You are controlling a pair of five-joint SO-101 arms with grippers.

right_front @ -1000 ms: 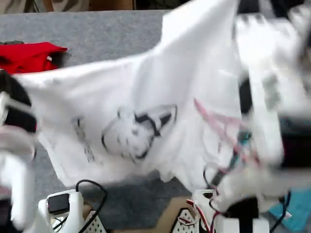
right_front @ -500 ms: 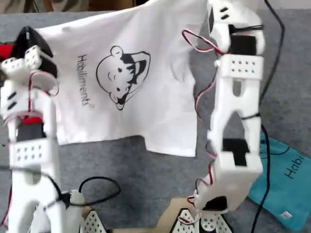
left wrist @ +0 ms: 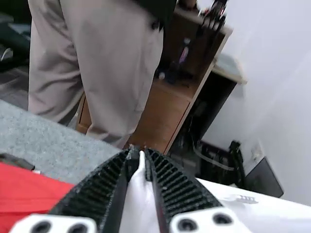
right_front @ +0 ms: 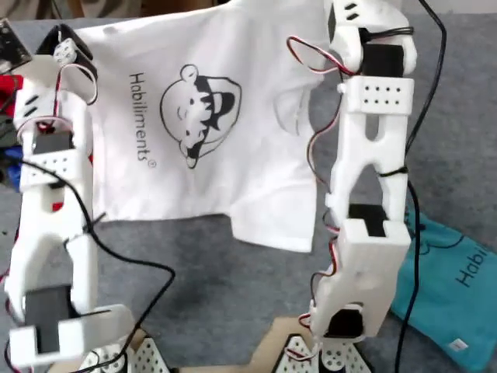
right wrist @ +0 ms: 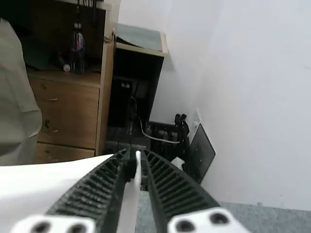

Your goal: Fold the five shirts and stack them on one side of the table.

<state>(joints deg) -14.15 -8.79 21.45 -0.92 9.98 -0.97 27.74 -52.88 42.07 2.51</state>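
White shirt (right_front: 210, 155) is stretched over the table (right_front: 233, 287) toward 12 o'clock. The left tool (left wrist: 140, 156) grasps its 10 o'clock corner and the right tool (right wrist: 136, 155) its 1 o'clock corner, with both arms extended high.

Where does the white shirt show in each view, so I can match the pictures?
High view: white shirt spread wide, upper centre.
Left wrist view: shirt pinched between the fingers of the left gripper.
Right wrist view: shirt pinched between the fingers of the right gripper.
Shared landmark: grey table cover.
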